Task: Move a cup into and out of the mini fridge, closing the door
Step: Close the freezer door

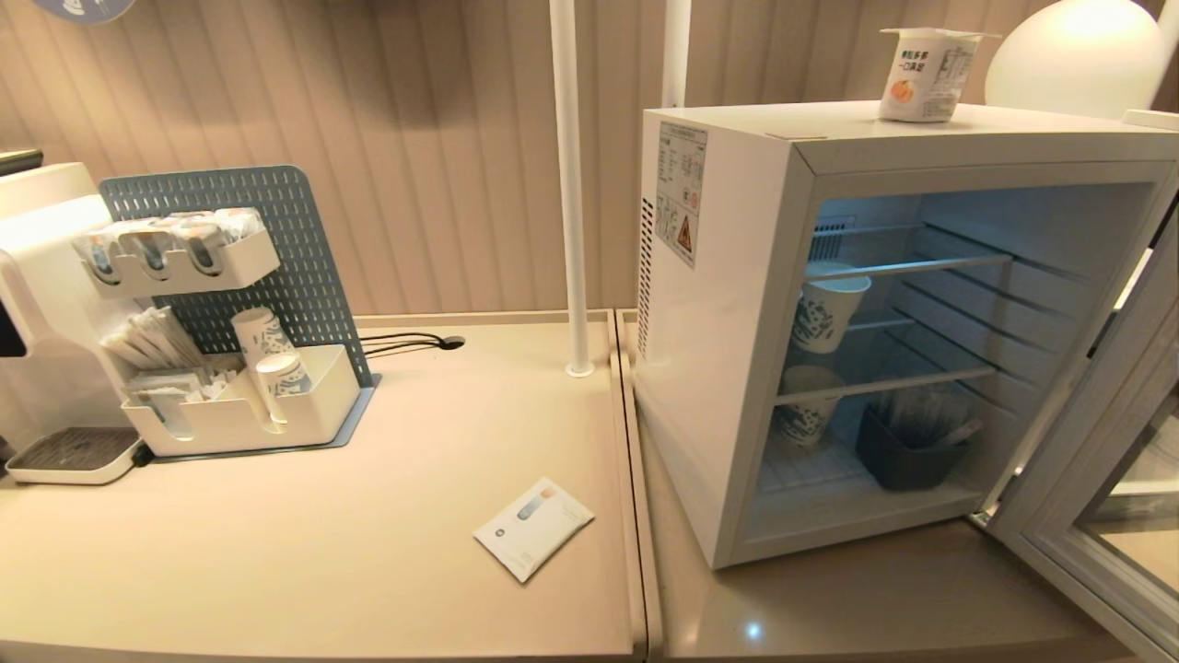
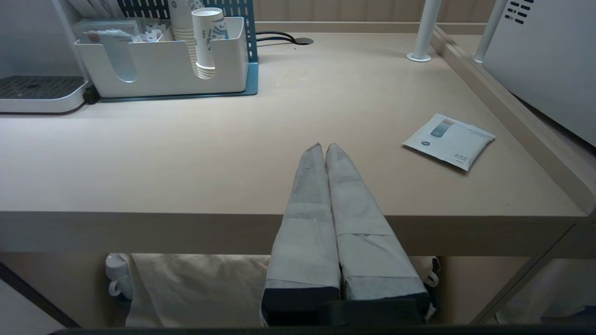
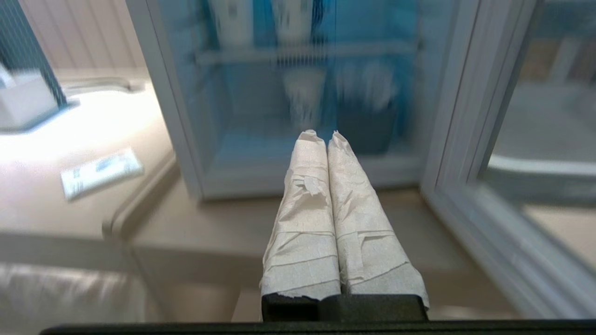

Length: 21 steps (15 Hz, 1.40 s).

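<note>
On the far left, my left gripper (image 2: 324,148) hangs over the near edge of the beige counter (image 1: 368,552), its taped fingers pressed together with nothing between them; it looks parked, well apart from the white organiser (image 1: 249,414) with its paper cups and the flat sachet (image 1: 532,527) lying near the counter's right edge. Moving right, the mini fridge (image 1: 700,387) stands open, white and boxy, with side vents and a warning sticker, wire shelves lit pale blue inside, two blue-patterned paper cups on the left and a dark bin low down. The cup (image 1: 926,75) I want sits on the fridge's roof, toward the far right: a small tapered white pot with a printed label, an orange mark on its side and a flat lid overhanging the body. I judge it light, thin-walled and easy to dent, with a smooth label that could slip, so I would take it across the body below the lid rim, squeezing gently and keeping off the lid. My right gripper (image 3: 320,136) faces the fridge opening from the near side, its wrapped fingers closed tight and empty, so it must open before reaching up. Farthest right, the door (image 1: 1096,516) stands swung out toward me, its pale frame and glass window showing.
</note>
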### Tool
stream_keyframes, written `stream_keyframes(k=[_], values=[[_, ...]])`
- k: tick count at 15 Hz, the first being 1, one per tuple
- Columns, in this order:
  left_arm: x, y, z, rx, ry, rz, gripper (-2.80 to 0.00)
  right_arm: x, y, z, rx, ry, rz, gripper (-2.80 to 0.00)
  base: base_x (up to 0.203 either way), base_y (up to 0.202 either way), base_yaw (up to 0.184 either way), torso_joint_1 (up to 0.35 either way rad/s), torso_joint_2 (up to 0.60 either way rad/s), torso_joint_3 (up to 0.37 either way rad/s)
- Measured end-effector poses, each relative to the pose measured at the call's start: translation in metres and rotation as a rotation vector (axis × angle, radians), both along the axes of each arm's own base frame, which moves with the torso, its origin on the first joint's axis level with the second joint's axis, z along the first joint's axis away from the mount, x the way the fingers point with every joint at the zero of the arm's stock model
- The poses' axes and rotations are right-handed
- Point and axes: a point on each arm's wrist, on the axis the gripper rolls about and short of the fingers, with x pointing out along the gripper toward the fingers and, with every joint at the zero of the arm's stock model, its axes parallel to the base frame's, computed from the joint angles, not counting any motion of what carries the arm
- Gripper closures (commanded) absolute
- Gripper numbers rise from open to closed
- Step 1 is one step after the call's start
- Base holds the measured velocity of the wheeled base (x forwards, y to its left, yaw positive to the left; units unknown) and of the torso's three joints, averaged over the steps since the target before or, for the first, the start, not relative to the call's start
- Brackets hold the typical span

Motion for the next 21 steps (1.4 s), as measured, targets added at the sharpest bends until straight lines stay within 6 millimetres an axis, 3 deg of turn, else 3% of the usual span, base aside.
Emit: stream_keyframes(k=[2,5,15,21], values=[[0.000,0.000,0.000,-0.001,0.000,0.000,0.00,-0.001,0.000,0.004,-0.006,-0.005,0.000,0.00,0.000,0.000,0.000,0.000,0.00,0.000],[0.000,0.000,0.000,-0.001,0.000,0.000,0.00,-0.003,0.000,-0.010,-0.015,0.179,0.013,0.00,0.000,0.000,0.000,0.000,0.00,0.000],[0.000,0.000,0.000,-0.001,0.000,0.000,0.00,-0.004,-0.001,-0.010,0.060,0.193,-0.025,0.00,0.000,0.000,0.000,0.000,0.00,0.000],[0.000,0.000,0.000,-0.001,0.000,0.000,0.00,-0.004,-0.002,-0.012,0.291,0.221,-0.106,0.00,0.000,0.000,0.000,0.000,0.00,0.000]])
